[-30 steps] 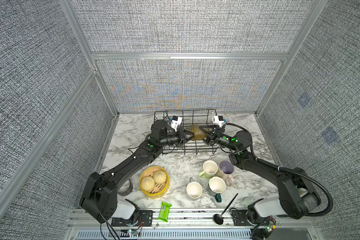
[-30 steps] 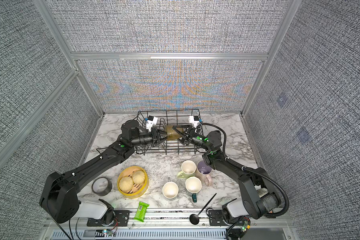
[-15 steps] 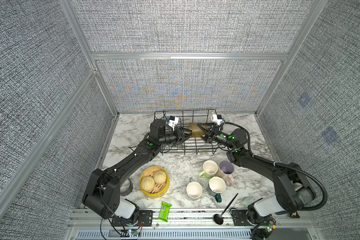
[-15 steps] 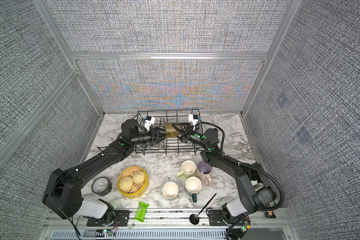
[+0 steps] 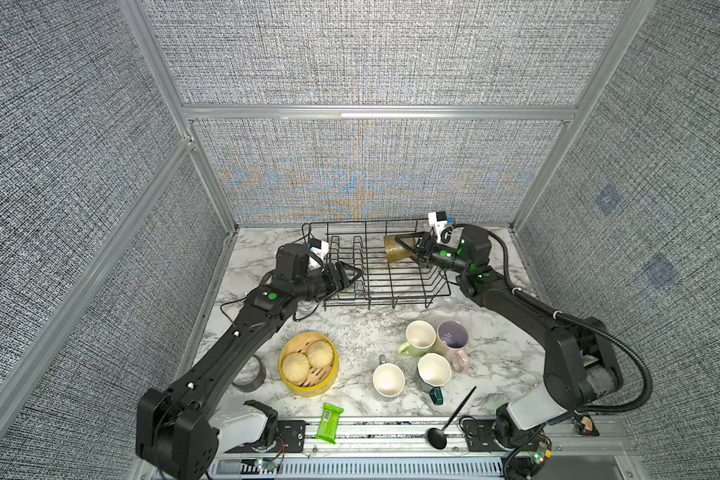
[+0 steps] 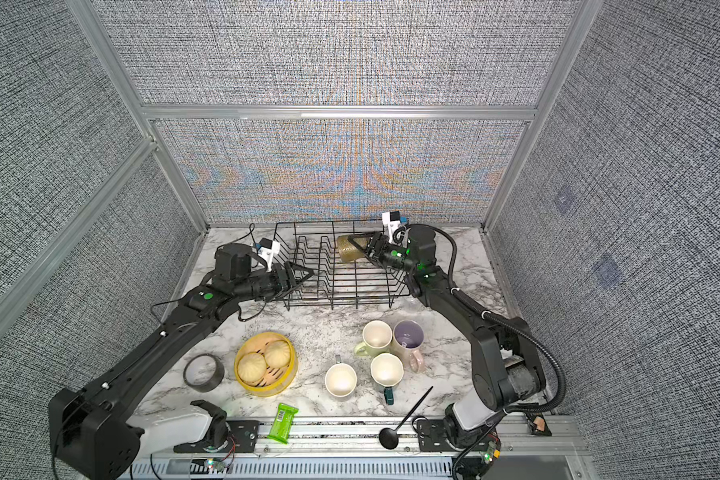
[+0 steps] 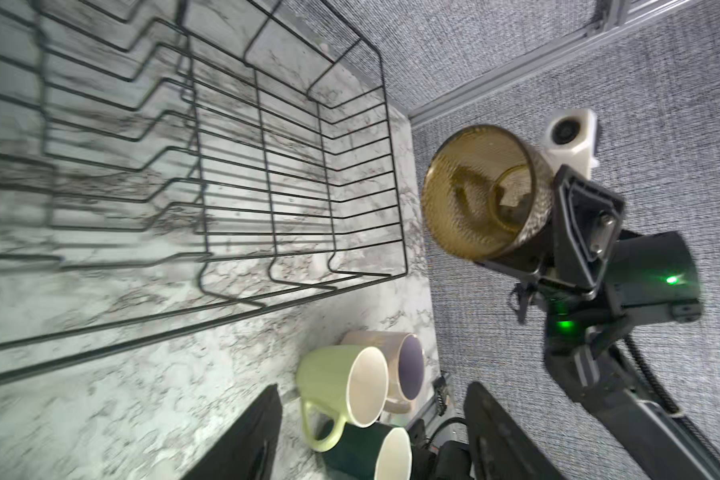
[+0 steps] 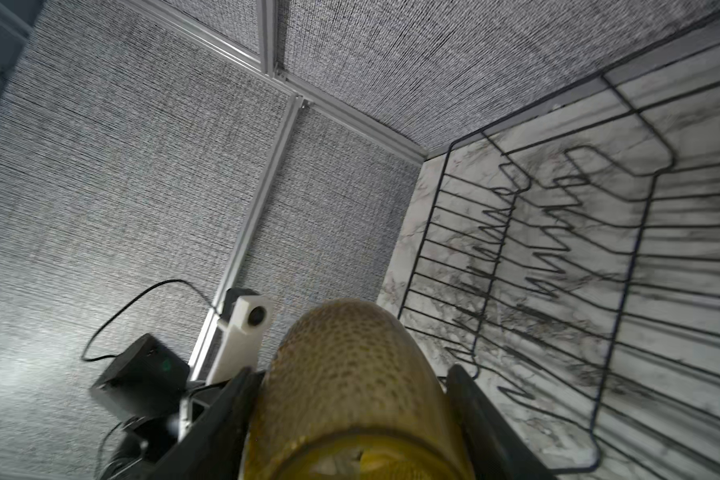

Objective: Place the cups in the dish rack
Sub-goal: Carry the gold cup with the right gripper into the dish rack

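My right gripper [image 5: 400, 249] [image 6: 356, 249] [image 8: 350, 372] is shut on the amber glass tumbler [image 5: 395, 248] [image 6: 347, 248] [image 7: 483, 191] [image 8: 350, 365]. It holds it on its side above the back right of the black wire dish rack [image 5: 375, 223] [image 6: 329, 222] [image 7: 391, 166] [image 8: 641, 249]. My left gripper [image 5: 356, 274] [image 6: 308, 274] [image 7: 373, 388] hangs open and empty at the rack's left side. On the table in front stand a pale green mug [image 5: 418, 336] [image 6: 376, 336] [image 7: 333, 382], a pink mug [image 5: 452, 336] [image 6: 408, 336] [image 7: 391, 345], a dark teal mug [image 5: 433, 370] [image 6: 386, 370] [image 7: 358, 453] and a grey-white mug [image 5: 388, 380] [image 6: 340, 379].
A yellow steamer basket [image 5: 283, 382] [image 6: 242, 386] with buns sits front left of the mugs. A roll of black tape [image 5: 250, 376] [image 6: 203, 372] lies by the left arm. A green packet [image 5: 329, 423] and a black spoon [image 5: 454, 415] lie at the front edge.
My left gripper has opened, come off the tumbler and drawn back to the left. My right gripper has kept the tumbler and carried it down and toward the rack's back.
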Controlling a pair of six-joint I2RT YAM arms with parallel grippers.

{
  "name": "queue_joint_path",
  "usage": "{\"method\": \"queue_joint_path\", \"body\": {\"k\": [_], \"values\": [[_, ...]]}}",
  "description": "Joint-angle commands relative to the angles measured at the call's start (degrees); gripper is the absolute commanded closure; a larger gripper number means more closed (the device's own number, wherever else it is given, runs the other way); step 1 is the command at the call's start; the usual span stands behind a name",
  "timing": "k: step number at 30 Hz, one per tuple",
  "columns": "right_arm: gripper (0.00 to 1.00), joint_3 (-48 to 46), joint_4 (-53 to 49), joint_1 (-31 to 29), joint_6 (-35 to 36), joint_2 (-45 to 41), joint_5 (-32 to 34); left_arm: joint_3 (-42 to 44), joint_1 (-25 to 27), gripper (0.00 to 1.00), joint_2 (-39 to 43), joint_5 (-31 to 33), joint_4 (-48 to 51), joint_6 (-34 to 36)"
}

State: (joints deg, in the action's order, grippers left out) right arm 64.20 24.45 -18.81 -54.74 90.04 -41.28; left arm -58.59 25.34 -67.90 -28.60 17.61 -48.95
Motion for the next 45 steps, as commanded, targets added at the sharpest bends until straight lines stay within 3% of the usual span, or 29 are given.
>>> {"method": "queue_joint_path", "body": {"k": [1,6,9,13,20,33,38,45], "values": [[0.39,4.44,-21.24,0.0,20.7,0.39,7.17,1.95,-0.08,0.24,4.2,8.18,10.11,6.62],[0.39,10.98,-30.4,0.25,29.47,4.39,15.17,6.91,-0.09,0.21,11.95,6.33,9.43,8.87],[0.39,14.5,-32.99,0.18,33.34,7.31,18.7,6.87,-0.05,0.21,14.79,7.39,13.99,11.32],[0.39,20.78,-38.07,0.18,39.29,11.87,23.48,7.11,-0.06,0.2,17.39,9.22,18.14,12.91],[0.39,30.8,-43.87,0.08,49.11,20.83,32.89,9.48,-0.09,0.21,19.38,12.05,16.75,11.87],[0.39,46.68,-49.29,-0.35,56.26,35.77,43.13,4.61,-0.06,0.2,18.11,16.95,21.32,16.7],[0.38,50.23,-50.02,-0.18,56.5,39.63,44.44,7.18,-0.04,0.2,19.2,18.98,18.05,17.05],[0.38,53.32,-51.0,0.25,56.47,44.21,45.06,2.83,-0.09,0.2,17.4,22.41,23.35,21.37]]}}
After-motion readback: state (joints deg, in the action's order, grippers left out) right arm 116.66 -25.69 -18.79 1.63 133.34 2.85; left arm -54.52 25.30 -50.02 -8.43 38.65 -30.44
